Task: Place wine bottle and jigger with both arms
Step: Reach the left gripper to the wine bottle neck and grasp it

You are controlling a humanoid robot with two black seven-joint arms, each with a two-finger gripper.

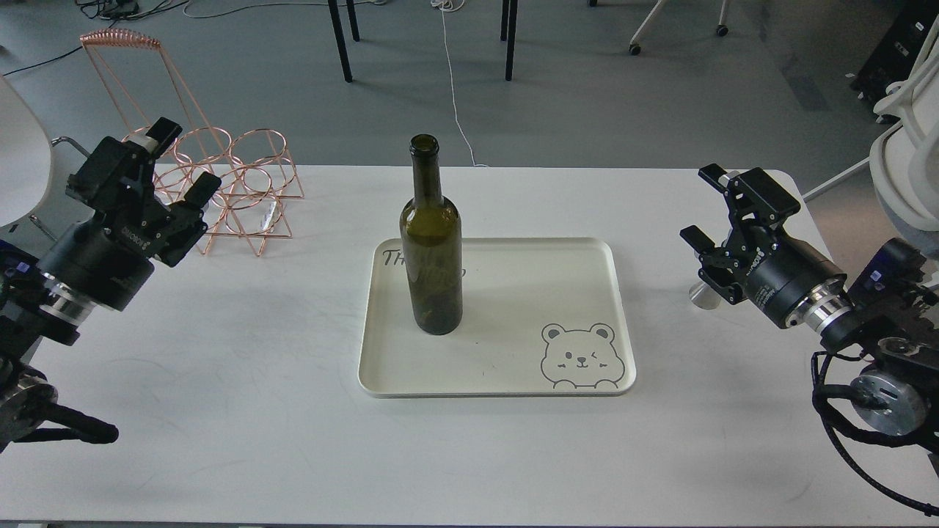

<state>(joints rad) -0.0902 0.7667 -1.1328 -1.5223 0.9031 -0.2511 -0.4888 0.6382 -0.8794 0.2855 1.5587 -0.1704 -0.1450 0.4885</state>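
Observation:
The wine bottle [430, 249], dark olive-green and without a label, stands upright on the left part of a cream tray [623, 315]. The jigger [700, 295] stands on the table right of the tray. Only its steel base shows, because my right gripper's body is in front of the rest. My right gripper [703, 207] is open and empty, with its fingers pointing up and to the far left, above the jigger. My left gripper [183, 158] is open and empty at the far left, in front of the wire rack and well away from the bottle.
A copper wire bottle rack [235, 183] stands at the table's back left corner, just behind my left gripper. The tray has a bear drawing [583, 357] at its front right. White chairs stand off the table at the right [906, 147] and the left [18, 154].

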